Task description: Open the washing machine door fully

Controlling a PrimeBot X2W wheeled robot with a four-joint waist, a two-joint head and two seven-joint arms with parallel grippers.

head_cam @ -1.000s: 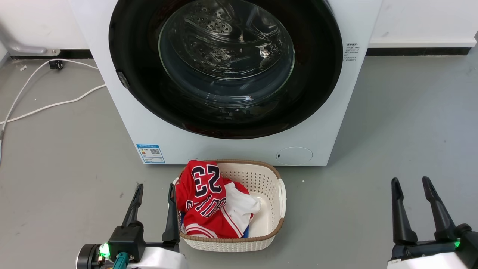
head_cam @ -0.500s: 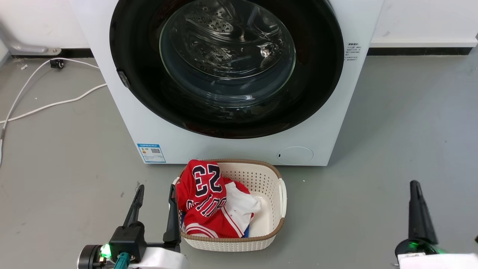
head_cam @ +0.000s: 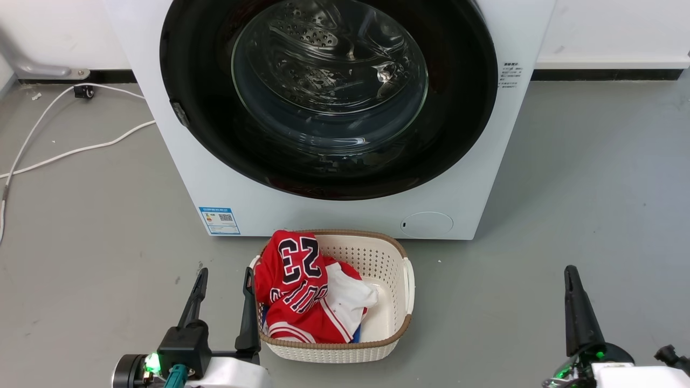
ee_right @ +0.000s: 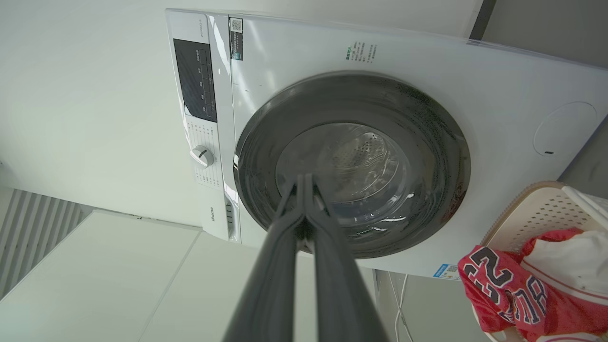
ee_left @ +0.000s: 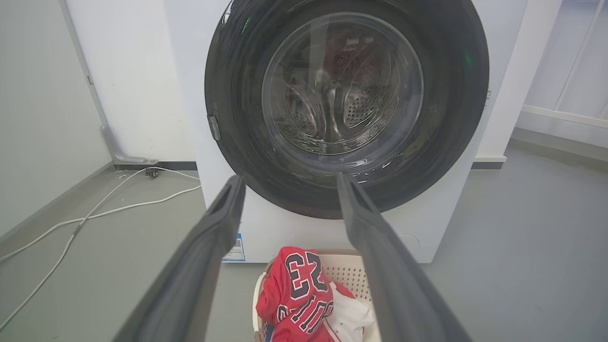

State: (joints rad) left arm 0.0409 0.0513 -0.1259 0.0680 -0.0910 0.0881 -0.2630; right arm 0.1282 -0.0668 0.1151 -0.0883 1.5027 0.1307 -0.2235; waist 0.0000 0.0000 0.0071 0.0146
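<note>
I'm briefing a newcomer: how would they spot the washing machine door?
Find the white washing machine behind the laundry basket. Its door is the big glossy black disc on the front, clear glass at centre, unlike the small white round cover below.

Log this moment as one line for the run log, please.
phase: pre-contact | washing machine door: closed | left gripper: open, empty, beside laundry basket | right gripper: shut, empty, pointing at door, not touching

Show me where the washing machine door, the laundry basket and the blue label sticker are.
washing machine door [head_cam: 330,81], head view, on the clear glass bowl at its centre.
laundry basket [head_cam: 408,288], head view, on its right-hand rim.
blue label sticker [head_cam: 218,220], head view, on the sticker's middle.
</note>
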